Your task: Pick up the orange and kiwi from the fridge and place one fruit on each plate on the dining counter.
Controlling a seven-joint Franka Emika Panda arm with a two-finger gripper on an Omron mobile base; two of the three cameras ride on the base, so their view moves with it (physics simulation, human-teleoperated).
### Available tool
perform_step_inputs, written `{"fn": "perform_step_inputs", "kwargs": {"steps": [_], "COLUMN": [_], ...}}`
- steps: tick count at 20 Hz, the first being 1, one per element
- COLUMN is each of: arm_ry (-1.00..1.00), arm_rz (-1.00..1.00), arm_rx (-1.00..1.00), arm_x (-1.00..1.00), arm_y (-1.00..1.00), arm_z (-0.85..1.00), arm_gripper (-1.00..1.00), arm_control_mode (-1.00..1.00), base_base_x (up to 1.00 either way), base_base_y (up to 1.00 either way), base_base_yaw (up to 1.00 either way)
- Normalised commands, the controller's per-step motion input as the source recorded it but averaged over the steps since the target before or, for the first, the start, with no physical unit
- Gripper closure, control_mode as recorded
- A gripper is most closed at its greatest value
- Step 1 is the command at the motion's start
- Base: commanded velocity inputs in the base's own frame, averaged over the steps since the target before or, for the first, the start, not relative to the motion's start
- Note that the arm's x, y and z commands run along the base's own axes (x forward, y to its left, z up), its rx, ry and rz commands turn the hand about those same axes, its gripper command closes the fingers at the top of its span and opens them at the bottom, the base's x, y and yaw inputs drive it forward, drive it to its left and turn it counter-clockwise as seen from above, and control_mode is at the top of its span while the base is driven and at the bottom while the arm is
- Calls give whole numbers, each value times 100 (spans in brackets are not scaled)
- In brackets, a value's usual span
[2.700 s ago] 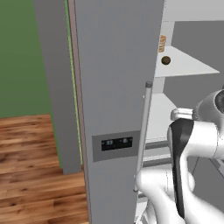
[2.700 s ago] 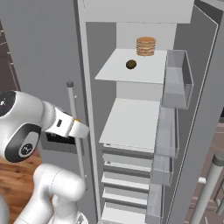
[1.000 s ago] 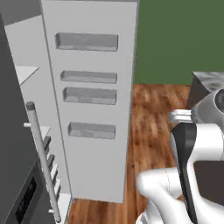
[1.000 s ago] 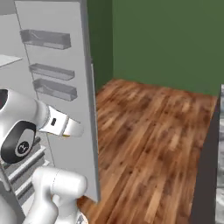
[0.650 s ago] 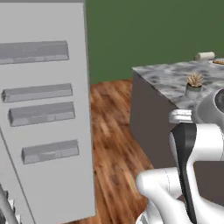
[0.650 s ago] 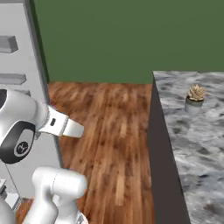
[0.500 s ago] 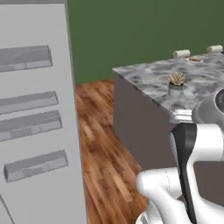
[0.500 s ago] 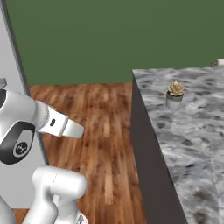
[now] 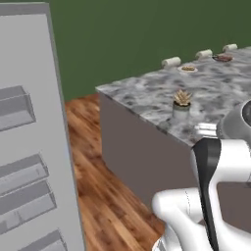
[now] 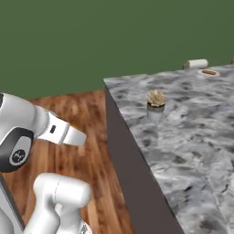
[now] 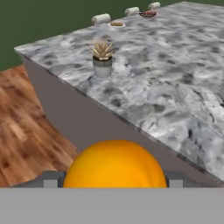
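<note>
In the hand view the orange [image 11: 114,164] fills the low centre, and my gripper [image 11: 113,183] is shut on it, one dark tip at each side. Ahead lies the dining counter [image 11: 175,83], a marbled grey top over a dark base, also seen from the base [image 9: 147,93] [image 10: 192,137]. At its far end sit the white plate with the hot dog [image 11: 116,24] [image 9: 188,69] [image 10: 208,72] and the dark plate with the skewer [image 11: 148,14] [image 9: 223,58]. The fridge door [image 9: 29,147] stands open at the left. The kiwi is out of view.
A small potted succulent [image 11: 102,59] [image 9: 182,103] [image 10: 156,104] stands near the counter's near corner. White rolls [image 11: 101,18] [image 10: 196,63] lie beside the plates. Wooden floor [image 10: 87,114] runs between the fridge and the counter, with a green wall behind.
The whole picture has swung from the fridge door to the dining counter, so the base has turned. The orange stays between the fingers.
</note>
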Motion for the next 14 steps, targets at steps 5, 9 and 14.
{"fn": "perform_step_inputs", "kwargs": {"steps": [5,9,14], "arm_ry": [0,0,0], "arm_rz": [0,0,0], "arm_rx": [0,0,0], "arm_x": [0,0,0], "arm_y": [0,0,0], "arm_z": [0,0,0], "arm_gripper": [100,100,100], "arm_control_mode": [100,100,100], "base_base_x": [75,91,100], "base_base_y": [-46,-49,-21], "base_base_yaw": [13,41,46]}}
